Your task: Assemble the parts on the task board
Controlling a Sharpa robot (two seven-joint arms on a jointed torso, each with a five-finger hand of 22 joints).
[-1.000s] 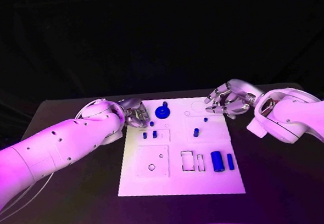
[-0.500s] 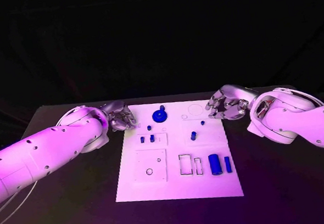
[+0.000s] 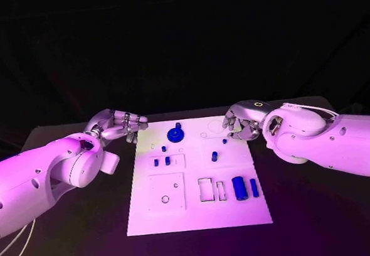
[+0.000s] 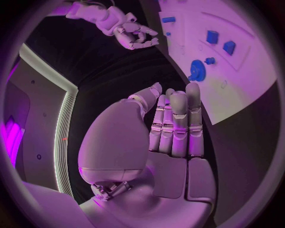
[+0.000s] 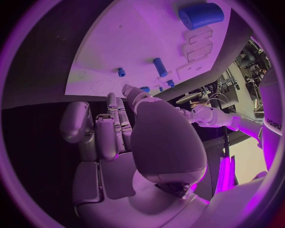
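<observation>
**Blue parts on board, both hands empty at its far corners**

Head view: white board (image 3: pixel 198 211) lies in mid-table, long axis running away from the robot. Blue parts rest on it: a disc (image 3: pixel 175 133) at the far end, small pegs (image 3: pixel 161 161) left of centre, a slim peg (image 3: pixel 214 156) in the middle, a thick cylinder (image 3: pixel 240 187) and a thin pin (image 3: pixel 254 187) side by side near the right edge, both with long axes along the board's length. Left hand (image 3: pixel 119 123) hovers just off the far left corner, fingers extended, holding nothing. Right hand (image 3: pixel 239 124) hangs at the far right edge, fingers curled loosely, nothing in them.

Left wrist view: fingers (image 4: pixel 178 123) straight and pressed side by side, palm bare; disc (image 4: pixel 197 70) lies beyond the fingertips, nearest of the parts.

Right wrist view: two fingers (image 5: pixel 116 124) bent sharply and apart, the others straighter, gripping nothing; slim peg (image 5: pixel 159 66) lies just past the fingertips, cylinder (image 5: pixel 201 15) well beyond.

Judging by position: disc nearer the left hand, slim peg and cylinder nearer the right, each reached by moving inward over the board.
</observation>
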